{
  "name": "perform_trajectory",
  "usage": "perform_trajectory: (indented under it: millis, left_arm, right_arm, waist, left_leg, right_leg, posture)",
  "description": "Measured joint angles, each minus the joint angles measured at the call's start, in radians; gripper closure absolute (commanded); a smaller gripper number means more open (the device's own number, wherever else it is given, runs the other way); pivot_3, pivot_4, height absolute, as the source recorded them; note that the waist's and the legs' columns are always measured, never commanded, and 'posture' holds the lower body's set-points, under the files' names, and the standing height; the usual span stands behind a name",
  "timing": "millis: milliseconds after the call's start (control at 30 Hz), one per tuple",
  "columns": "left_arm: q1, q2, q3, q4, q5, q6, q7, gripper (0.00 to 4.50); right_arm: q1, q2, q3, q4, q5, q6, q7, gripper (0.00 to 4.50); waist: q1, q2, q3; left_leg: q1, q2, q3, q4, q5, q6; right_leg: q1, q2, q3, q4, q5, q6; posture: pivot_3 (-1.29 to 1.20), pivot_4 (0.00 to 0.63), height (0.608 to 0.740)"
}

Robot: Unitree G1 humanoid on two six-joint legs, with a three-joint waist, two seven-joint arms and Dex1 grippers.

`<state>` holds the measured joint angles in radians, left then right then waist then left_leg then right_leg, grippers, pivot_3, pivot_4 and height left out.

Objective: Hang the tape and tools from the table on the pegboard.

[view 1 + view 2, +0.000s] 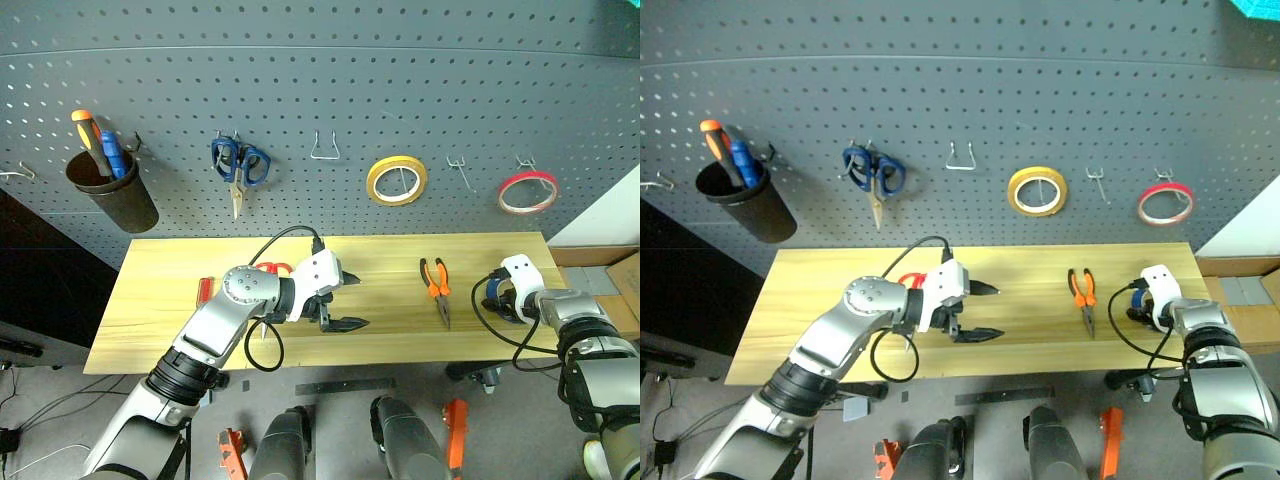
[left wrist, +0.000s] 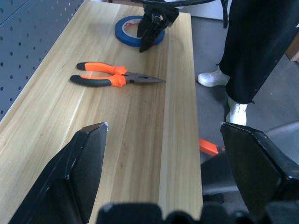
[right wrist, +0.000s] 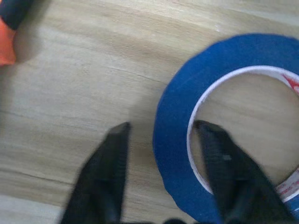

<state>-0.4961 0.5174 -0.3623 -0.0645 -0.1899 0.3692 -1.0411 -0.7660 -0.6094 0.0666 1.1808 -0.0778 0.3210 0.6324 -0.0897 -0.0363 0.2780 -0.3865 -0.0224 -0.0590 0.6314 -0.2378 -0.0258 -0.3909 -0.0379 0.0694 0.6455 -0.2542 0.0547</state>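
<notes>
Right wrist view shows my right gripper (image 3: 161, 140) straddling the blue tape's (image 3: 175, 140) near wall, fingers apart, one inside the ring, not yet clamped.

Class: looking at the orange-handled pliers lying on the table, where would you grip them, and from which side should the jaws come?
Grip the pliers across both orange handles, descending from above; they lie flat and closed on the table, handles side by side with bare wood around them.

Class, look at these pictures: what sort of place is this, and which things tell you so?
Probably a workshop: a pegboard holding scissors and tape rolls, above a wooden table with pliers.
</notes>
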Motion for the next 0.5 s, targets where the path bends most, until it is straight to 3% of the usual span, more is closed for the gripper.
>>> perform_trajectory:
  millis: [100, 300, 500]
  left_arm:
    - [0.000, -0.012, 0.000, 0.000, 0.000, -0.001, 0.004, 0.36]
    - [0.000, -0.063, 0.018, -0.027, -0.042, 0.005, 0.008, 0.36]
    - [0.014, -0.072, 0.070, -0.054, -0.062, -0.007, 0.031, 0.36]
  right_arm:
    - [0.012, 0.004, 0.030, -0.014, -0.033, -0.033, -0.004, 4.12]
    - [0.110, 0.013, 0.035, -0.143, -0.050, -0.053, -0.026, 4.13]
    - [0.418, -0.066, 0.019, -0.621, -0.047, 0.026, 0.008, 4.13]
  waist:
    - [0.001, 0.000, 0.000]
    - [0.001, -0.004, -0.002]
    - [0.009, 0.000, -0.002]
  left_leg:
    - [0.000, 0.000, -0.002, 0.002, 0.000, 0.000]
    - [0.000, 0.000, -0.006, 0.006, 0.000, 0.000]
    - [-0.011, -0.001, -0.014, 0.013, -0.001, -0.001]
  right_leg:
    - [0.001, 0.000, -0.001, 0.000, 0.000, 0.001]
    - [0.003, 0.000, -0.002, 0.001, 0.001, 0.002]
    - [-0.002, -0.001, -0.010, 0.001, 0.001, 0.002]
  posture:
    - [-0.09, 0.270, 0.740]
    - [-0.11, 0.258, 0.740]
    - [-0.14, 0.256, 0.740]
